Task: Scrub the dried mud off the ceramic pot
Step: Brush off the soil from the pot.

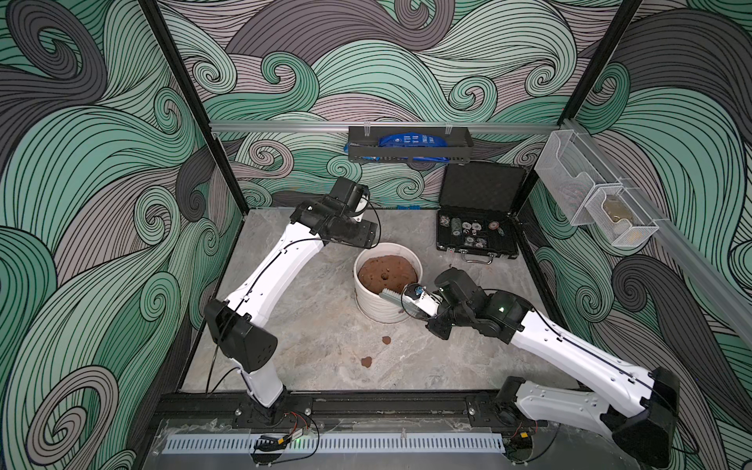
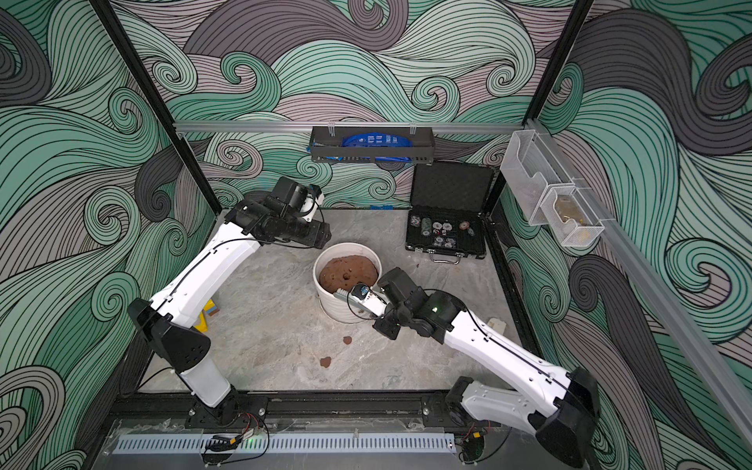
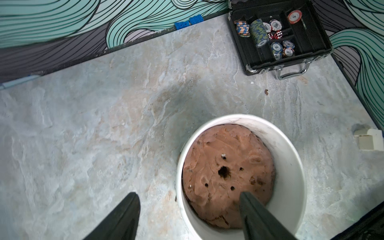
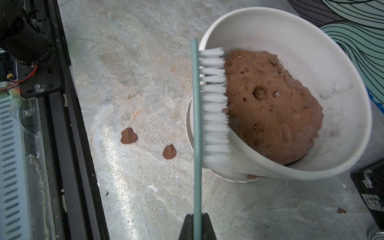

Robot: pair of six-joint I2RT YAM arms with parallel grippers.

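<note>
A grey, marble-patterned tabletop (image 1: 309,325) carries a white ceramic pot (image 1: 372,307) near its middle. On the bare surface in front of the pot lie a flake of dried mud (image 1: 386,339) and, apart from it, a second flake (image 1: 366,361). An open black poker-chip case (image 1: 482,191) sits in the far right corner, with a small white block (image 2: 497,325) by the right edge, a yellow item (image 2: 205,313) at the left and blue blocks (image 3: 188,22) along the back wall.
</note>
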